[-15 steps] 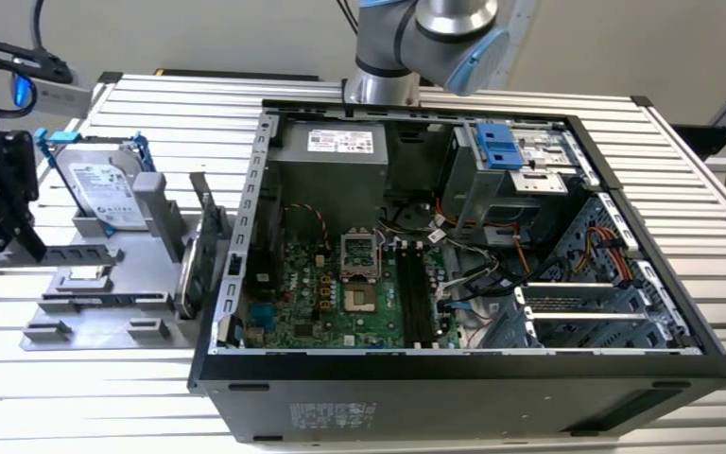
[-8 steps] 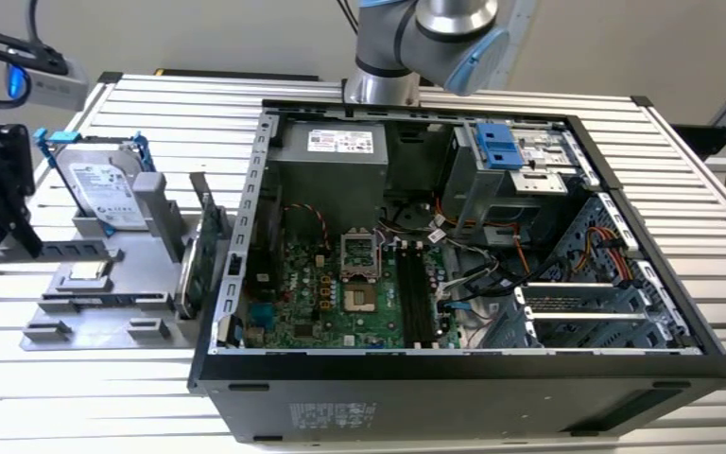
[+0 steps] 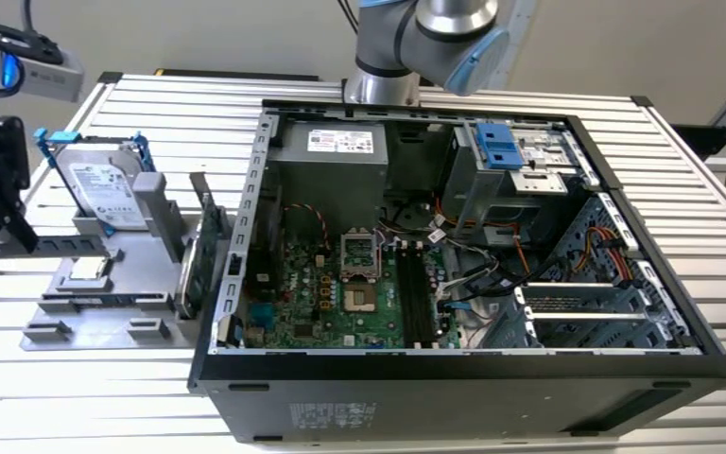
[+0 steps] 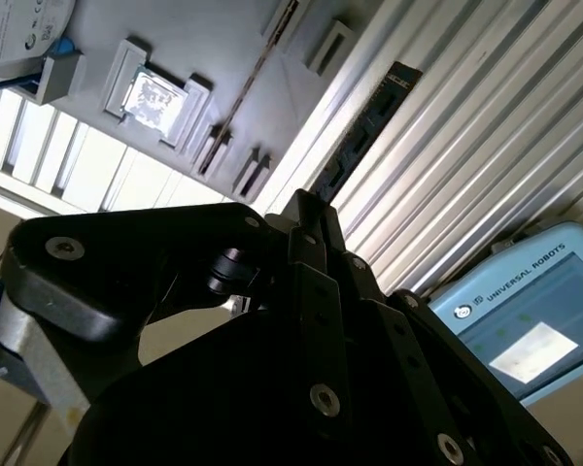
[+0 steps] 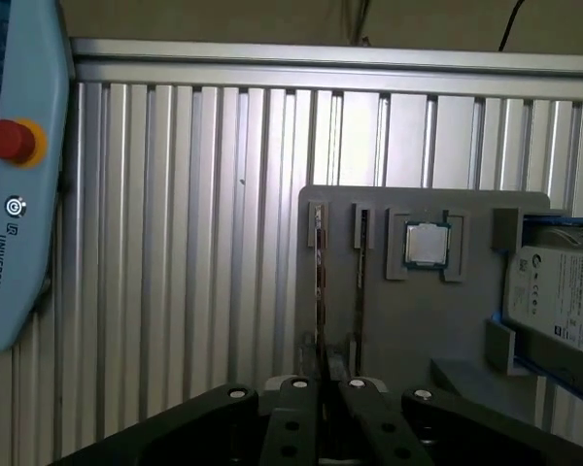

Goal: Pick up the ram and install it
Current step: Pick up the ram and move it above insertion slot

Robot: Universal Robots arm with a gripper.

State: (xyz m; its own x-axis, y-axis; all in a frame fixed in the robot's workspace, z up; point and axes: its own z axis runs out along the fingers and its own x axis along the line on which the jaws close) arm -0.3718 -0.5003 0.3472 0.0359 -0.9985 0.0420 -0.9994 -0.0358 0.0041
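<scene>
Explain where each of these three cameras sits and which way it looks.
Exterior view: off the arm, looking down into the open black computer case on the ribbed metal table; a silver-and-blue arm joint shows.
First wrist view: on the wrist, looking past the black tool at the flat grey parts tray.
Second wrist view: on the wrist, past the tool from another angle, across the table.
Both wrist views share the tray, its square silver processor chip and a light-blue control pendant.
</scene>
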